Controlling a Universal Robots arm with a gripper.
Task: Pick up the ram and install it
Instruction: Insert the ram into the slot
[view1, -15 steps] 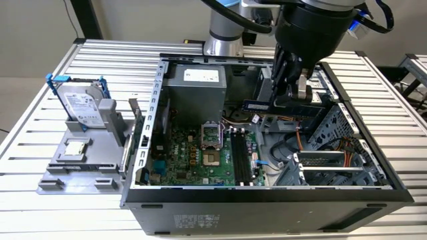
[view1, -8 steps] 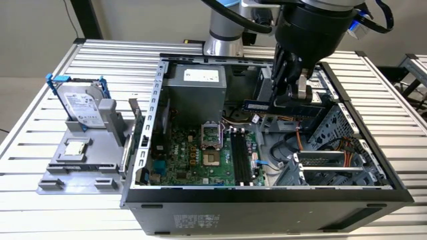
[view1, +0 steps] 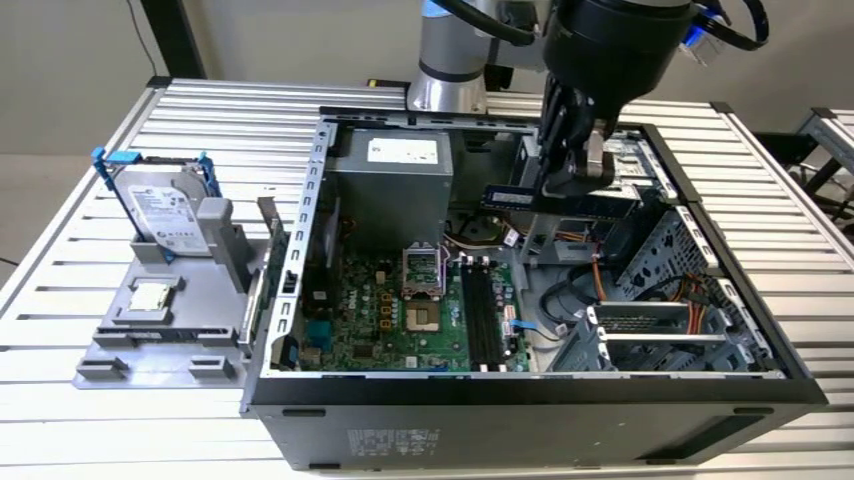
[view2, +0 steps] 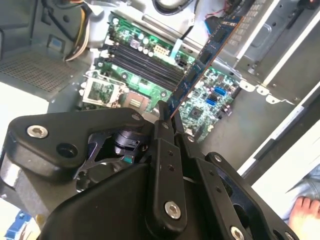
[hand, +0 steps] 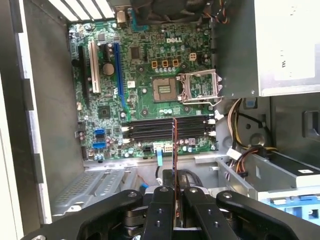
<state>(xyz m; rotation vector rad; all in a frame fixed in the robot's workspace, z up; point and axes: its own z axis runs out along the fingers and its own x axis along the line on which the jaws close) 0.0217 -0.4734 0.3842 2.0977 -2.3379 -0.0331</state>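
Above the case (view1: 534, 420), claw (view1: 577, 188) grips the ram (view1: 514, 196) — long axis crossing the slots (view1: 483, 310).

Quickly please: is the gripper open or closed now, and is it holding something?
Gripper: closed on the ram, held above the motherboard.

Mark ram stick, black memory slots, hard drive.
thin bluish-green ram stick (view2: 202, 60), second wrist view, board face.
long black memory slots (hand: 150, 129), first wrist view, middle.
silver hard drive in blue-edged frame (view1: 167, 210), exterior view, label face.
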